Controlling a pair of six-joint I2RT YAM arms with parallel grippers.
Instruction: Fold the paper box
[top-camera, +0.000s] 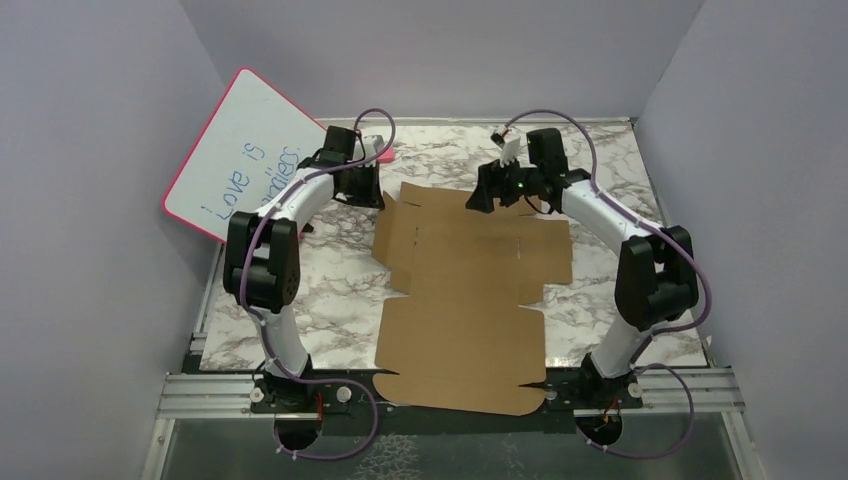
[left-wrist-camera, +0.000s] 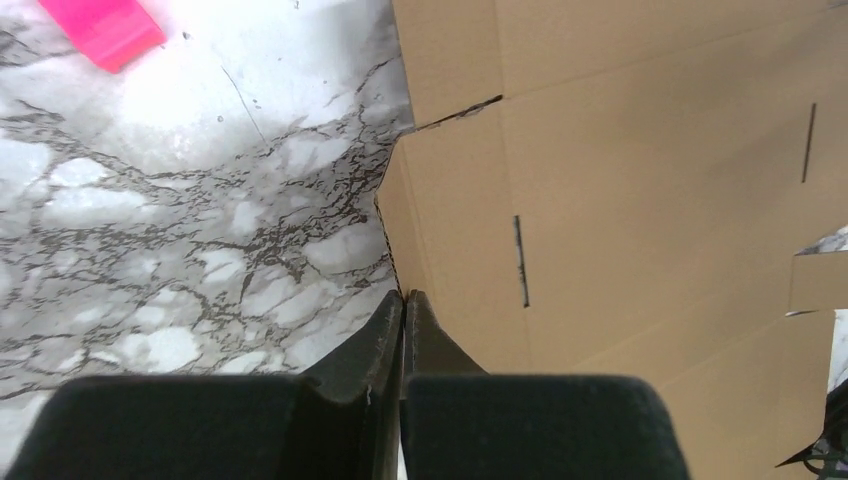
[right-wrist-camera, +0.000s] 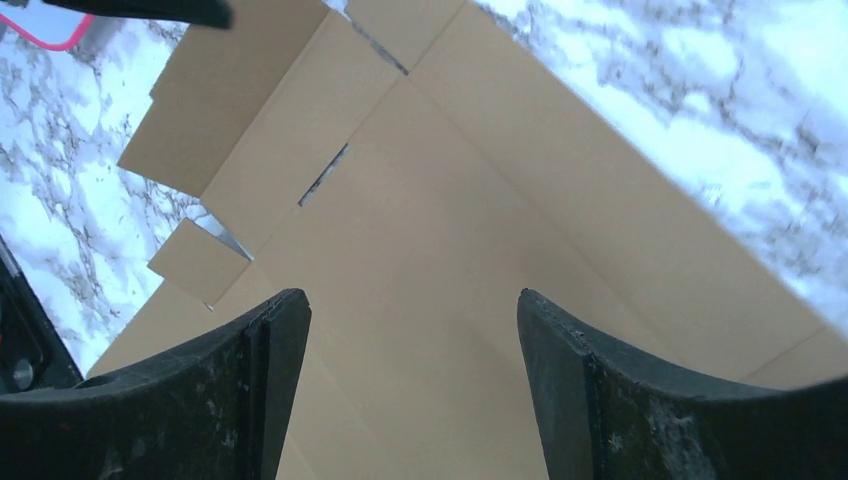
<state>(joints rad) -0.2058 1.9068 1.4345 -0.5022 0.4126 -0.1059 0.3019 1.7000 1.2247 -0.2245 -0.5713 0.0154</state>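
The paper box is a flat brown cardboard blank with flaps and slots, lying on the marble table and reaching over its near edge. My left gripper is at the blank's far left flap. In the left wrist view the gripper is shut, and the flap's corrugated edge runs in between the fingertips. My right gripper hovers over the blank's far middle. In the right wrist view it is open and empty, with bare cardboard between the fingers.
A pink-framed whiteboard with blue writing leans against the left wall behind the left arm. A separate pink block shows in the left wrist view. The marble table is walled on three sides. A metal rail runs along the near edge.
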